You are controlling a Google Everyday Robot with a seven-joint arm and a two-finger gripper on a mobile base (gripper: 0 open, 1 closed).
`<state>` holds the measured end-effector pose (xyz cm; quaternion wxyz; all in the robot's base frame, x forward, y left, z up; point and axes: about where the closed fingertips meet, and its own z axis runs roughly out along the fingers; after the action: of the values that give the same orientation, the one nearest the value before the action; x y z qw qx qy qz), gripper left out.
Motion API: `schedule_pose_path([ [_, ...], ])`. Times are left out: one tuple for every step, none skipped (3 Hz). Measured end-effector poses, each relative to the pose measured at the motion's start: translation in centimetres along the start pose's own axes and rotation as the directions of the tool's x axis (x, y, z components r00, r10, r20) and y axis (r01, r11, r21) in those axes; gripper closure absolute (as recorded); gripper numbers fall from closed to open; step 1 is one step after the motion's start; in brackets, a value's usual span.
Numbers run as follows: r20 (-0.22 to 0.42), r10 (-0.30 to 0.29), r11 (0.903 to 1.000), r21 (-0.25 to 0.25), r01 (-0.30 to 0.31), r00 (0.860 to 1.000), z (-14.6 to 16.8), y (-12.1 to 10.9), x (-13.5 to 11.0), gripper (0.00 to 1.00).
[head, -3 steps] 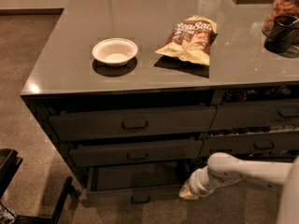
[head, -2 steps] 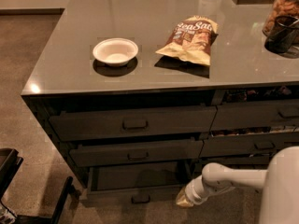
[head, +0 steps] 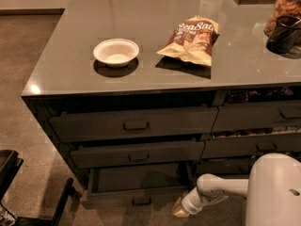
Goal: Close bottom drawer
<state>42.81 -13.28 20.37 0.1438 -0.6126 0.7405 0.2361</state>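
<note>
The bottom drawer [head: 117, 196] is the lowest of a stack of three dark-grey drawers. It stands pulled out, its inside showing, with a low flat front and a small dark pull [head: 142, 201] at centre. My gripper [head: 179, 212] hangs at the end of the white arm [head: 211, 192], low down just right of the drawer front's right end. It looks to be at or near the front edge; I cannot tell if it touches.
On the grey counter [head: 70, 74] lie a white bowl [head: 115, 52] and a chip bag [head: 192, 39]. Jars [head: 284, 13] stand at the back right. A narrower drawer stack [head: 256, 126] sits to the right. A dark chair part [head: 9, 173] is on the floor at left.
My arm has moved down and the gripper has shifted slightly left along the drawer front. The drawer looks about as far out as before.
</note>
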Motion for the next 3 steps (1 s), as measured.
schedule_pose_path([
  [-0.009, -0.058, 0.9975, 0.040, 0.058, 0.998, 0.8, -0.3, 0.1, 1.00],
  [0.013, -0.146, 0.9837, 0.108, 0.144, 0.989, 1.9, -1.0, 0.2, 1.00],
  [0.051, -0.225, 0.9622, 0.169, 0.214, 0.973, 3.1, -1.9, 0.5, 1.00],
])
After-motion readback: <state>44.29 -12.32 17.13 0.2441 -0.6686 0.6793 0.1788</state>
